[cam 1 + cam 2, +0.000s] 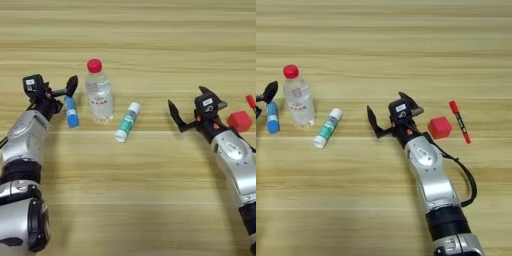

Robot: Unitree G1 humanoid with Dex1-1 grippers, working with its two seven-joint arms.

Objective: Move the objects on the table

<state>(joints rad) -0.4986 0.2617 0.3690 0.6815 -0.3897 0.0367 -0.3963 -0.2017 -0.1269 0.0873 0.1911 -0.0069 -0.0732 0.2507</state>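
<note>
Counting: tubes (127,121) (71,111) 2 | bottle (99,92) 1 | cube (439,127) 1 | marker (459,121) 1

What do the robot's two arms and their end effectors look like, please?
Both arms have rounded silver shells with black joint bands. Each ends in a black end effector, left and right, with two pointed fingers and a small white label. A black cable loops beside the right forearm.

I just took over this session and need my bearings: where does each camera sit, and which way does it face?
Left eye view: on the head, looking down at the table; both arms show, left gripper at the blue tube, right gripper open.
Right eye view: same head, same downward look, reaching further right; the right arm shows whole, the left only as fingers at the edge.
Shared: bottle, green-and-white tube, red cube, marker.
</note>
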